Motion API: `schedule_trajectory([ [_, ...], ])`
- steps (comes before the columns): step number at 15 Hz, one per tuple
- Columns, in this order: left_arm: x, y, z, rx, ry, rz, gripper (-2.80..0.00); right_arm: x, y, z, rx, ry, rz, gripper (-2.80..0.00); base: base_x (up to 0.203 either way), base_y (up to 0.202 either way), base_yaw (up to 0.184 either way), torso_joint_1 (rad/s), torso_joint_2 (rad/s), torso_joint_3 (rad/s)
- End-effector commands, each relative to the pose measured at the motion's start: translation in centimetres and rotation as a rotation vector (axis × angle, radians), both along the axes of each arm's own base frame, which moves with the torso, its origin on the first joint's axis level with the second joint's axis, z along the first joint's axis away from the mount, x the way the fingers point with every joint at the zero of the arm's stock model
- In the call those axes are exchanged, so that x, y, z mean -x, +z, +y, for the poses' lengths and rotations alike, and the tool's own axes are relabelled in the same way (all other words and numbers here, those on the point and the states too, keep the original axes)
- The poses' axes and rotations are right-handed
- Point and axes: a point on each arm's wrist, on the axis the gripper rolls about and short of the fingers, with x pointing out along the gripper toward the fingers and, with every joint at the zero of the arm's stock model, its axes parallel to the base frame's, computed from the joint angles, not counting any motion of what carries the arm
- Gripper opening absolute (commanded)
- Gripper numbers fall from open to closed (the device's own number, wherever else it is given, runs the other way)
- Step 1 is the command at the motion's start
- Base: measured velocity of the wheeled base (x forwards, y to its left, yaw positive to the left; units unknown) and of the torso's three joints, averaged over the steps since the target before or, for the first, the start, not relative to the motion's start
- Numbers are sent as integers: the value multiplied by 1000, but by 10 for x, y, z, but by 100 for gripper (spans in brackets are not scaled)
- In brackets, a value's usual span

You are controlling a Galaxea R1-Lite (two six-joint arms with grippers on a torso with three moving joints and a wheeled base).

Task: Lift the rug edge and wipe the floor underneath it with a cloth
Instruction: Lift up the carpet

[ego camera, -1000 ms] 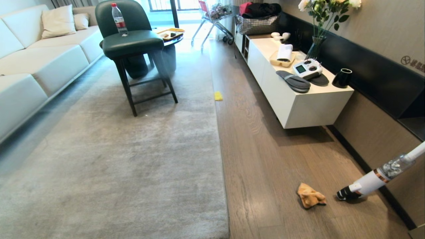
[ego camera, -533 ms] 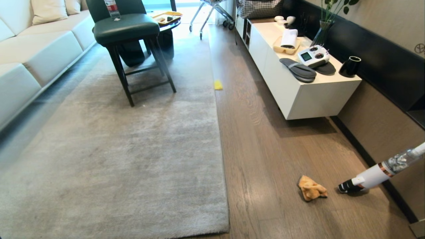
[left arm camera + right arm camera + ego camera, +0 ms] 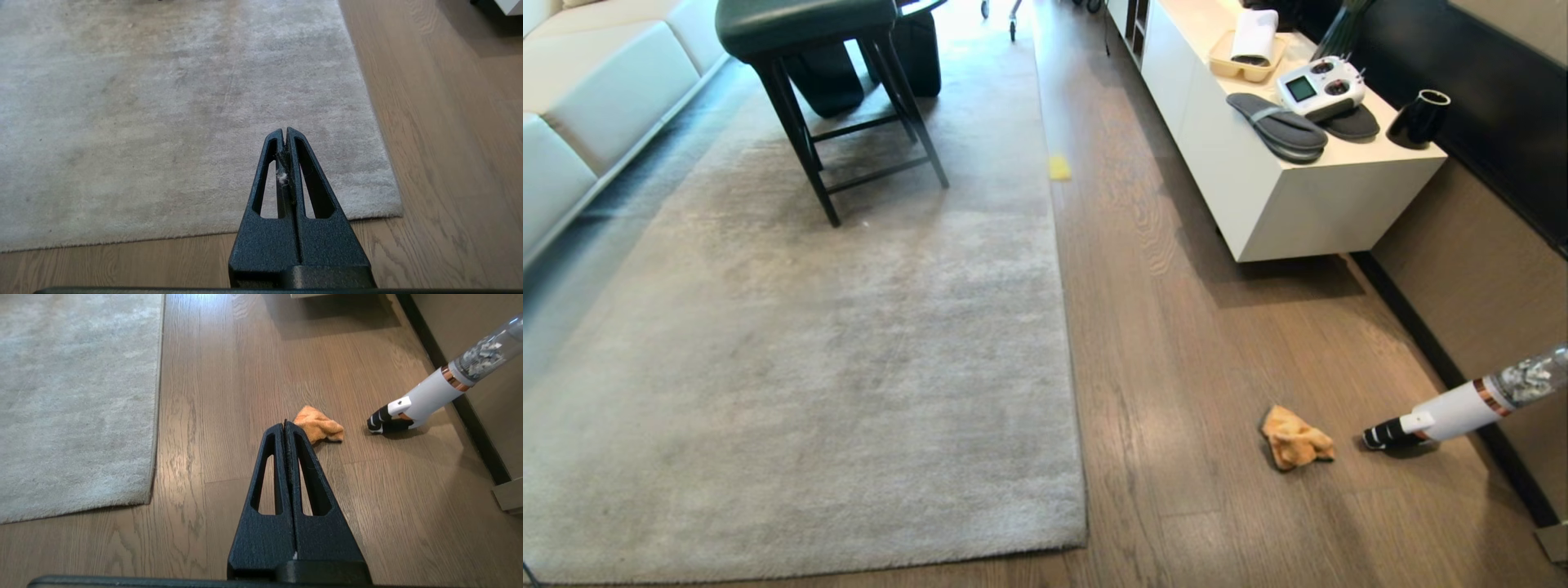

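Since the earlier frames the whole head view had tipped downward, so the sofa, stool and worktop slid toward the top of the picture; that was the camera moving, and nothing on the floor had shifted. Neither arm appeared in the head view. Nearest, the right gripper (image 3: 285, 424) hung above bare floor (image 3: 229, 396) with its jaws pressed shut and empty, and the left gripper (image 3: 284, 130) hung over the near right corner of the rug (image 3: 163, 102), jaws likewise shut, a wisp of lint caught between them, holding nothing. Next out, the cloth (image 3: 318, 426) lay crumpled on the planks just ahead of the right jaws and slightly to their right, well clear of the rug's long right edge (image 3: 1070, 392) and near the nozzle of a white handheld vacuum (image 3: 1445, 416) leaning in from the wall side. The bunched cloth (image 3: 1294, 438) showed no clear long axis. Judged from this, the right arm was plainly the nearer to the cloth and the left the nearer to the rug corner, which suits right for wiping and left for lifting; both jaws would need to open first. Farther off, a small flat yellow square (image 3: 1059, 167) lay beside the rug edge, with the stool (image 3: 825, 98) on the rug and the white worktop (image 3: 1307, 204) beyond.
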Motion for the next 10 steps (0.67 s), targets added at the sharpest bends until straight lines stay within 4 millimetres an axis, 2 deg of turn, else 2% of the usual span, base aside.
schedule_trajectory([
  [1,0,0,0,2,0,2,-280,0,0,0,-1,0,2,-280,0,0,0,6,1,-206],
  [10,0,0,0,9,2,2,-280,0,0,0,-1,0,2,-280,0,0,0,1,3,-197],
])
